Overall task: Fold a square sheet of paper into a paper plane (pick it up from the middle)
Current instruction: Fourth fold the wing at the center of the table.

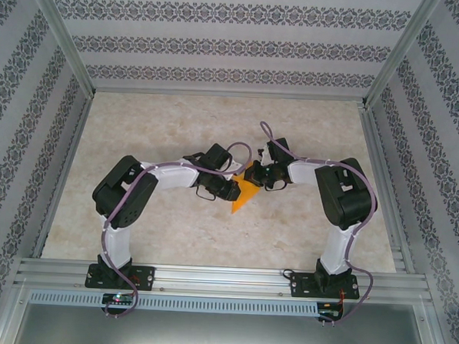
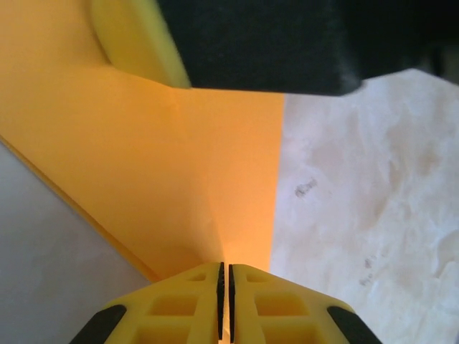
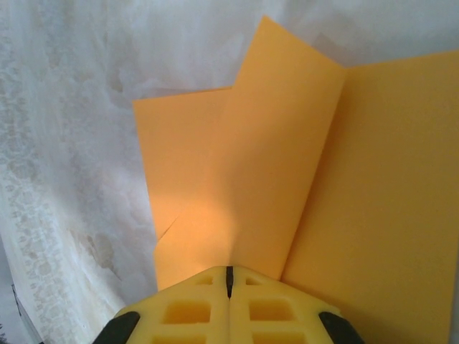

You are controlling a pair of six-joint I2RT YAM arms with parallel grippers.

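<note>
The orange-yellow paper plane (image 1: 244,194) is a folded pointed wedge between both grippers over the middle of the table, its tip pointing toward the near left. My left gripper (image 1: 230,189) is slightly open at its left side; in the left wrist view the yellow fingertips (image 2: 225,268) are at the paper (image 2: 186,165) edge. My right gripper (image 1: 256,176) is shut on the right side; in the right wrist view its fingers (image 3: 229,272) clamp layered flaps (image 3: 272,158), with a larger panel standing up at the right (image 3: 401,201). The right gripper's black body (image 2: 265,43) looms at the top of the left wrist view.
The pale marbled tabletop (image 1: 178,123) lies under the paper. Patterned walls (image 1: 236,45) and metal frame posts (image 1: 63,36) enclose the back and sides. An aluminium rail (image 1: 224,279) runs along the near edge by the arm bases.
</note>
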